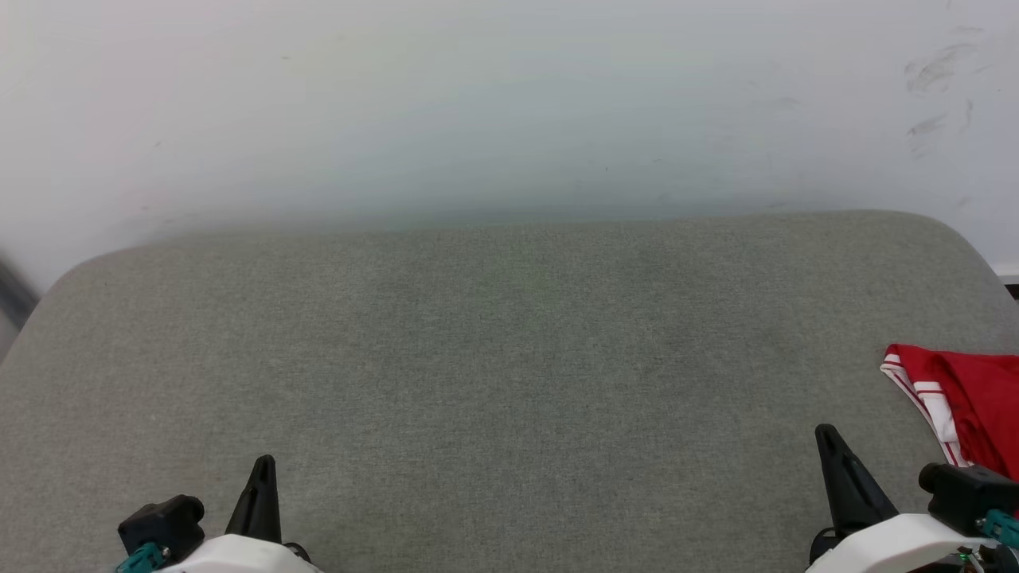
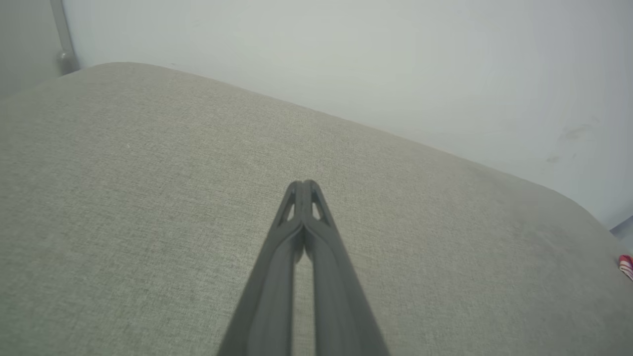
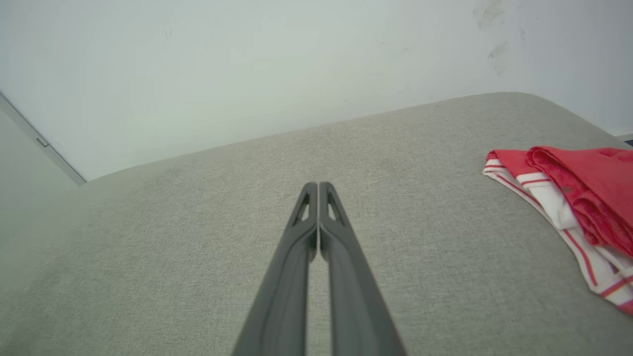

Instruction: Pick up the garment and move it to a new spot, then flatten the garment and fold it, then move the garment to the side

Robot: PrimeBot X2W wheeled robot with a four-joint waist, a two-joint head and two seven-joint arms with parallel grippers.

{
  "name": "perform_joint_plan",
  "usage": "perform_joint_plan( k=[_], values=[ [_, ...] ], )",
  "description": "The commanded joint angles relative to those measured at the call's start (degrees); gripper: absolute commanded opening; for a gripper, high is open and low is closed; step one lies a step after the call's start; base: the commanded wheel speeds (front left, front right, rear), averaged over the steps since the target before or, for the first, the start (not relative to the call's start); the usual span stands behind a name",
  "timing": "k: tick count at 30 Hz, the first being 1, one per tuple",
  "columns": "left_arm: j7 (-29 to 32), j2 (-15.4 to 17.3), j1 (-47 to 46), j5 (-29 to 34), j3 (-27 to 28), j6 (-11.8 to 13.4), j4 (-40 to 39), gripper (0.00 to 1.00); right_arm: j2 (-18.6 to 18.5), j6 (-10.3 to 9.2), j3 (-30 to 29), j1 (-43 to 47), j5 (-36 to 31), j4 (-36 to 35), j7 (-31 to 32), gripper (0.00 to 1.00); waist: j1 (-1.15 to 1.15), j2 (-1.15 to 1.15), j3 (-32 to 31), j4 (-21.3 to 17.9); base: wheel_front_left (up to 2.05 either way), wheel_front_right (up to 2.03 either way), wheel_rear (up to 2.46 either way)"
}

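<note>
The garment point(image 1: 975, 402) lay bunched at the right edge of the padded surface point(image 1: 509, 358), cut off by the right border of the head view. Its body was bright red and soft, gathered into loose folds. A white sleeve part lay along its left side and ended in red-and-white striped trim. In the right wrist view the garment point(image 3: 568, 198) showed the same layout: red folds on top, with white fabric and thin red stripes beneath, towards the near edge. Only a small red-and-white tip of the garment point(image 2: 626, 266) reached the right border of the left wrist view. Lettering could not be made out.

The left gripper point(image 1: 263, 477) was clenched, its two dark fingers pressed together with nothing between them. It hung over bare grey fabric at the lower left, well apart from the garment. In its own wrist view the left gripper point(image 2: 302, 190) showed the tips meeting.

The right gripper point(image 1: 832, 446) was likewise clenched and empty. It stood near the garment, on the garment's left side, without touching it. The right gripper point(image 3: 318, 190) pointed at bare fabric.

A white wall point(image 1: 509, 103) with faint scuff marks rose behind the surface.
</note>
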Motion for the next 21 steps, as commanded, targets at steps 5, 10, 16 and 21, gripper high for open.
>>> perform_joint_plan(
  k=[5, 10, 16, 21],
  values=[
    [1.52, -0.74, -2.39, -4.84, 2.32, -1.71, -0.03, 0.0, 0.05, -0.01, -0.41, -2.65, 7.06, 0.1, 0.54, 0.0, 0.0, 0.0, 0.2, 0.12, 0.0, 0.0, 0.0],
    [2.7, -1.69, -2.98, -8.41, 3.61, -2.92, 0.48, 0.0, 0.06, -0.01, -0.65, -3.29, 12.15, 0.78, 0.99, 0.0, 0.0, 0.0, 0.39, 0.22, 0.0, 0.0, 0.0],
    [4.03, -2.79, -3.7, -12.43, 5.07, -4.3, 0.98, 0.0, 0.07, -0.02, -0.95, -4.12, 17.82, 1.59, 1.51, 0.0, 0.0, 0.0, 0.62, 0.35, 0.0, 0.0, 0.0],
    [5.06, -3.69, -4.21, -15.59, 6.24, -5.38, 1.29, 0.0, 0.08, -0.02, -1.19, -4.68, 22.32, 2.23, 1.93, 0.0, 0.0, 0.0, 0.81, 0.45, 0.0, 0.0, 0.0]
  ],
)
